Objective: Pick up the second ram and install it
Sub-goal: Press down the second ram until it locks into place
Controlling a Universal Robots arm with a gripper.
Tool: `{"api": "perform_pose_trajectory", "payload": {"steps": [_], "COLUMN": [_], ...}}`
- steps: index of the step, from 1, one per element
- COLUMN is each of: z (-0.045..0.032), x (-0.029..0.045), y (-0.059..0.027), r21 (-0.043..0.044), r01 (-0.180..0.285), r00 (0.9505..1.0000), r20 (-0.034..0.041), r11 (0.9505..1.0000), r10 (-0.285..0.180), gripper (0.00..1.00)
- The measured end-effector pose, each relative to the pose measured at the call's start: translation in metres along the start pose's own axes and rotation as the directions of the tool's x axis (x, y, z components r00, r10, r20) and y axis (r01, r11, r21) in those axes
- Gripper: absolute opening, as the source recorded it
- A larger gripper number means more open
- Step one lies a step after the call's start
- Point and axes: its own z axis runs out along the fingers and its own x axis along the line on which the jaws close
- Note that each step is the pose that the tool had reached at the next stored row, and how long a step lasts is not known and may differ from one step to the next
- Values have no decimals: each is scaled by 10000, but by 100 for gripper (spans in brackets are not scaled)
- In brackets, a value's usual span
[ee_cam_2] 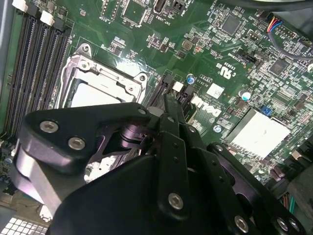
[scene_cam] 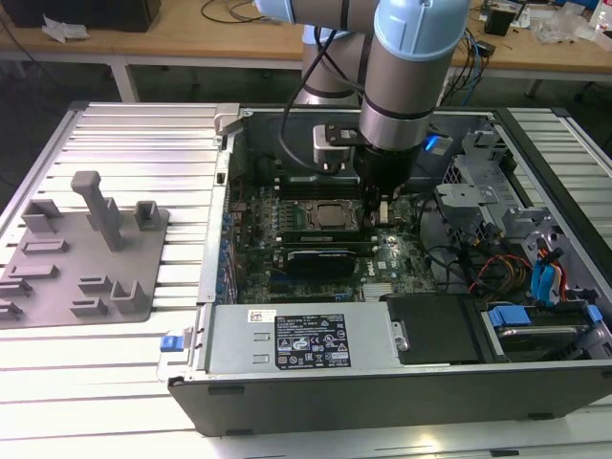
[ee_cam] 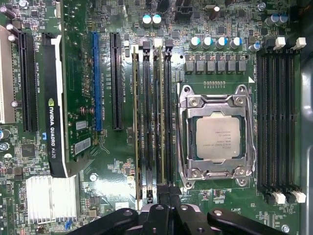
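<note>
- A gray fixture tray (scene_cam: pixel 81 253) is lying on the ribbed metal tabletop (scene_cam: pixel 143 134) at the exterior view's left, with upright posts and small blocks rising from it.
- Just to its right, an open computer case (scene_cam: pixel 382 392) is sitting on the same tabletop, with the green motherboard (scene_cam: pixel 253 215) showing inside it.
- A power supply (scene_cam: pixel 306 339) with a black label is lying along the near wall of the case.
- In the first wrist view, a black graphics card (ee_cam: pixel 54 98) is standing in its slot, with a finned silver heat sink (ee_cam: pixel 51 198) beside it.
- The second ram (ee_cam: pixel 160 122) is standing edge-on among the black socket rails (ee_cam: pixel 146 122) just beside the processor (ee_cam: pixel 217 137), in line with the tool.
- Another thin stick (ee_cam: pixel 135 122) is sitting edge-on two rails away from it.
- The arm (scene_cam: pixel 411 67) is reaching straight down into the case, and the tool (scene_cam: pixel 382 206) is hanging low over the board right next to the processor.
- In both wrist views the tool (ee_cam: pixel 164 196) (ee_cam_2: pixel 168 105) is sitting at one end of those rails; it is clenched.
- Beyond the processor, four more rails (ee_cam: pixel 279 122) are lying side by side.
- At the exterior view's right, drive bays with blue tabs (scene_cam: pixel 545 277) are sitting among coloured wires.
</note>
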Motion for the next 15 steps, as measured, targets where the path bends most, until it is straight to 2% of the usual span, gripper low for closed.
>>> {"api": "perform_pose_trajectory", "payload": {"steps": [12,13,15], "z": [13,-9,-91], "x": [0,-3,-5], "y": [0,0,-2], "r21": [1,3,2], "r01": [-1,-2,-1], "r00": [10000,10000,10000], "r20": [25,42,17], "r11": [10000,10000,10000], "r10": [1,2,1], "gripper": [8,8,8]}}
